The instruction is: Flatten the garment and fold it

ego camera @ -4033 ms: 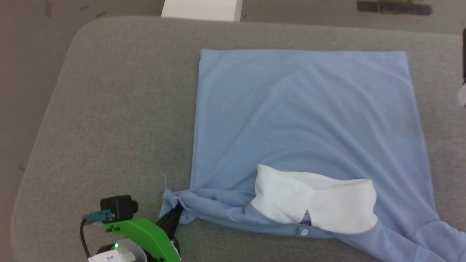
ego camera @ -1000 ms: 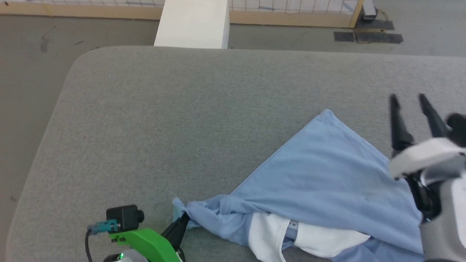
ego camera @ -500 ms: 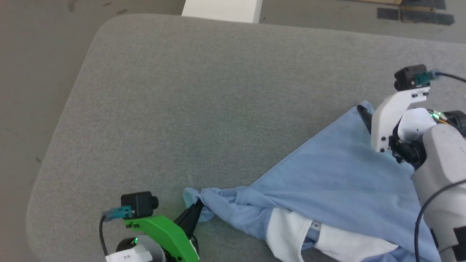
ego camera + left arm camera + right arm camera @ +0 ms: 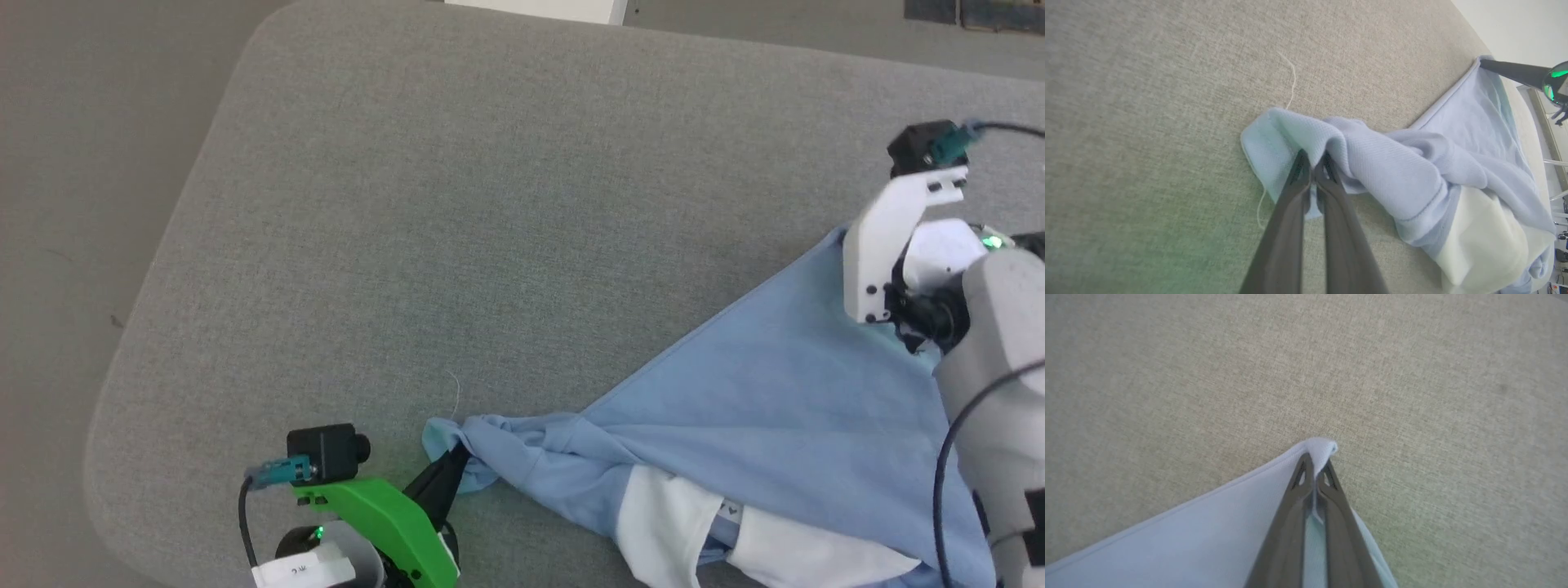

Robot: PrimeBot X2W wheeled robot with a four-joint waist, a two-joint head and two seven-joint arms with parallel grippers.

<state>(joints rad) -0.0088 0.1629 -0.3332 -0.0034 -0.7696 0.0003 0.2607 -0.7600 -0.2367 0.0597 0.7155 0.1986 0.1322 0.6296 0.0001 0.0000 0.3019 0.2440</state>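
**Garment pinched at two ends on grey counter**

My left hand has its two dark fingers pressed together on a bunched light blue fold at the near-left end of the garment. My right hand is closed in the same way on a pointed corner of the cloth, at the far right side. A small tip of fabric stands out past these fingertips. In the head view the white bracket of my right wrist covers the fingertips, so from there I cannot see the pinch itself.

Between the two hands the garment lies as a rough triangle on the counter. One straight hemmed edge runs from the bunched end up to the held corner. The cloth near my left hand is twisted and wrinkled, and toward my right hand it is smoother. The white collar is crumpled at the near edge, partly under blue fabric. The garment goes out of the head view at the bottom right.

A thin loose thread lies on the counter just beside the bunched end. The counter has a rounded corner, and beyond it is grey floor. A white block shows at the top edge, behind the counter. My green wrist bracket with its small black camera sits at the lower left. A black cable of my right arm crosses in front of the right part of the garment.
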